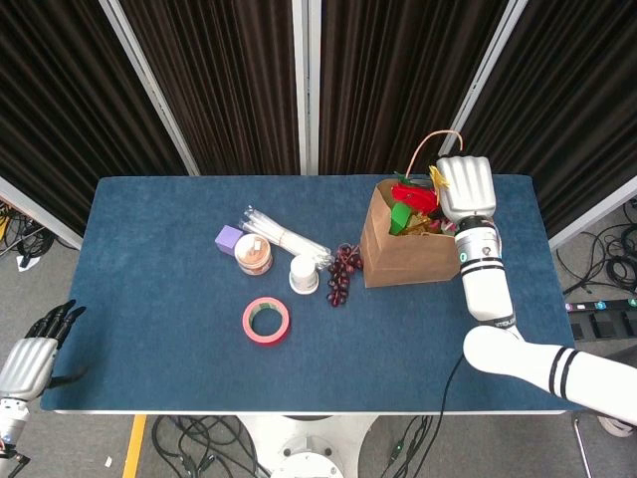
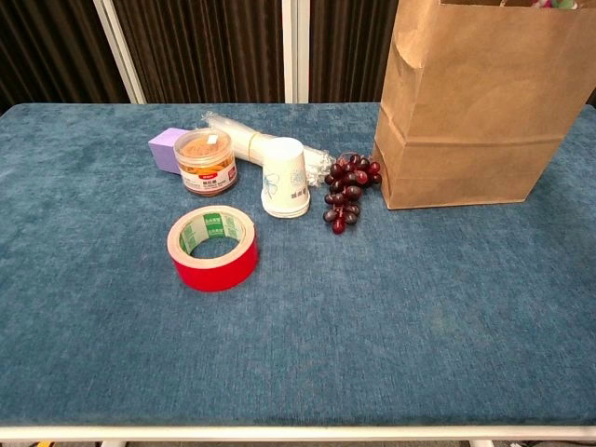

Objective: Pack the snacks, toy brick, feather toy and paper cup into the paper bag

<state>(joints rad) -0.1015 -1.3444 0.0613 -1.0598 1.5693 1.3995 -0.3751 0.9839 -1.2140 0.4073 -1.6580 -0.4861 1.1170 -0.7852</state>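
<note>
1. Brown paper bag [image 1: 403,254] stands upright on the blue desk [image 1: 149,329]; my right hand [image 1: 466,187] is over its open top, at the red feather toy [image 1: 410,195] there.
2. I cannot tell if its fingers grip the toy.
3. Left of the bag lie grapes [image 2: 346,188], then the upturned paper cup [image 2: 285,179], the snack jar [image 2: 206,160] and the purple brick [image 2: 166,150].
4. My left hand [image 1: 30,360] hangs far left, off the desk, holding nothing, fingers apart.

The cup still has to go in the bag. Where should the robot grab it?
The paper cup stands upside down, wide rim on the table, narrow base up. Probably best to come from above or the front and wrap its sides near the top; the grapes and the snack jar crowd its flanks.
</note>
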